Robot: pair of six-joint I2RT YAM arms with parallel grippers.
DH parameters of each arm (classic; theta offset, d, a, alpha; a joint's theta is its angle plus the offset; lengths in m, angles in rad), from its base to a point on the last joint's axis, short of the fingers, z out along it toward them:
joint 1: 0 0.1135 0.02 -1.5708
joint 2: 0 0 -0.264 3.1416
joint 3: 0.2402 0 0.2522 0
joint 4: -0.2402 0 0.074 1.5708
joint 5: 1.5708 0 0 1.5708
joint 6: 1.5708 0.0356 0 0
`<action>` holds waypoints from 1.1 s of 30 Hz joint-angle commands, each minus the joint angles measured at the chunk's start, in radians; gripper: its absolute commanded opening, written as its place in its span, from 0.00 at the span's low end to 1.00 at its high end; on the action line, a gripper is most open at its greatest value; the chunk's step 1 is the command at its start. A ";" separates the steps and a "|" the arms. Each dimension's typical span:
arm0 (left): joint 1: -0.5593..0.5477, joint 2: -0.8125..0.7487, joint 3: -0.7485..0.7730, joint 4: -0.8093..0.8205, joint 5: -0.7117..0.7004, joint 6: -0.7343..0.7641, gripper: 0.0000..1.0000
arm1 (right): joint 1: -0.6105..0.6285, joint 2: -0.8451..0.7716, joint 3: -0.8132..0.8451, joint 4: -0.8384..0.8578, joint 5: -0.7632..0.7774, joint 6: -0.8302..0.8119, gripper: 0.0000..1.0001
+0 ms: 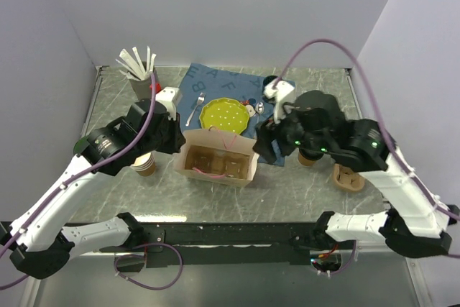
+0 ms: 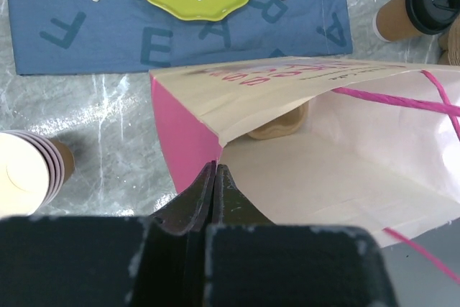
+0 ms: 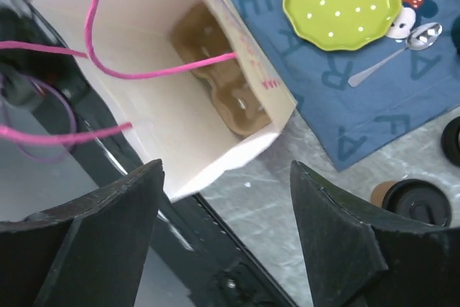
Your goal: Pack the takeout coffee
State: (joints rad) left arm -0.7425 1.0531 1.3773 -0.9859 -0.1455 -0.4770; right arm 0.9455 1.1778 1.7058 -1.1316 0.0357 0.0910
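The takeout coffee (image 1: 307, 158), a tan paper cup with a black lid, stands right of the paper bag (image 1: 215, 170), half hidden under my right arm. It also shows in the left wrist view (image 2: 420, 8) and the right wrist view (image 3: 413, 203). The bag (image 2: 323, 149) stands open with pink handles and a brown cup carrier (image 3: 223, 84) inside. My left gripper (image 2: 215, 168) is shut on the bag's left rim. My right gripper (image 3: 226, 177) is open and empty, hovering over the bag's right corner, with the coffee just beyond one of its fingers (image 3: 323, 206).
Stacked beige cups (image 1: 146, 165) stand left of the bag. A yellow plate (image 1: 225, 115), a fork and a spoon lie on a blue mat (image 1: 215, 80) behind it. A second brown carrier (image 1: 348, 177) lies at the right. A utensil holder (image 1: 139, 73) stands at the back left.
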 commanded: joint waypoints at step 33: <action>0.023 -0.197 -0.172 0.257 0.225 -0.181 0.01 | -0.883 0.240 -0.545 0.263 0.041 -0.004 0.90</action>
State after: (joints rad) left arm -0.7219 0.8783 1.1835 -0.7673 0.0570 -0.6518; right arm 0.0719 1.3952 1.1690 -0.9314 0.0631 0.1062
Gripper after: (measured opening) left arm 0.021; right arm 0.899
